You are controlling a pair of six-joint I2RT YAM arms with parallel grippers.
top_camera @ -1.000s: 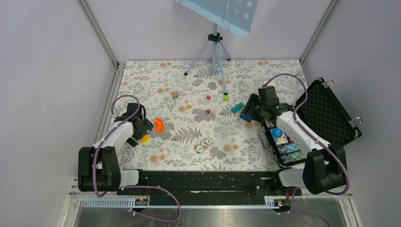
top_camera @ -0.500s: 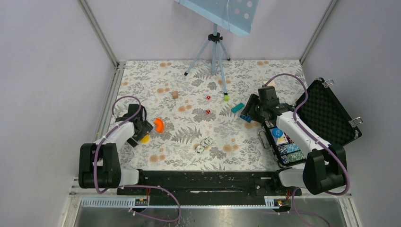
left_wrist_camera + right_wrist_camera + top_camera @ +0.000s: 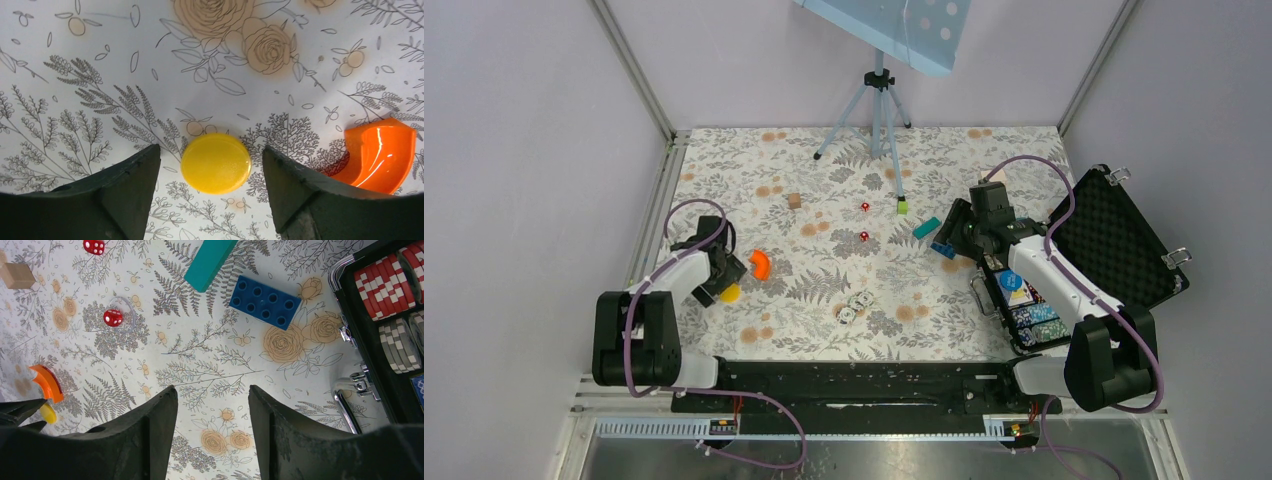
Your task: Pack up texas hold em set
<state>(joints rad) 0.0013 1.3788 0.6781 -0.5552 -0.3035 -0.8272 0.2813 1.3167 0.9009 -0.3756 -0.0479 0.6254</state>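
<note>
**Left gripper.** The left gripper (image 3: 210, 154) is low over the floral table cover (image 3: 100, 55) with its jaws apart. A yellow disc (image 3: 215, 163) lies flat between them. A narrow gap shows on each side of the disc, and neither finger touches it. The gripper is released and holds nothing.

**Governing relation.** The disc sits directly between the fingertips, slightly nearer the right-hand finger. It is round and has no long axis, so wrist angle should not matter; only centring does. The orange curved piece (image 3: 380, 150) lies just outside the right-hand finger. It is close to that finger but apart from the disc. It is not part of the set.

**Right gripper.** The right gripper (image 3: 212, 395) hangs above the cover, jaws apart, with nothing between them. Ahead of it lie a blue brick (image 3: 265, 301) and a teal brick (image 3: 209, 262). Farther off to its left are two red dice (image 3: 113, 317).

**Task item.** The black briefcase (image 3: 1124, 235) stands open immediately to the right gripper's right. Its foam-lined lid is raised, and rows of poker chips (image 3: 385, 285) sit in the base. From the left gripper it lies well away, on the far side of the table.

**Assessment.** The left arm is clearly nearer the disc, and the right arm is nearer the case. The disc is judged to be a dealer piece not yet packed. The dice are also outside the case, so packing is incomplete.

**Risk.** A thin flat disc may slip out from under the pads as the jaws meet. The outer finger may also nudge the orange piece.
</note>
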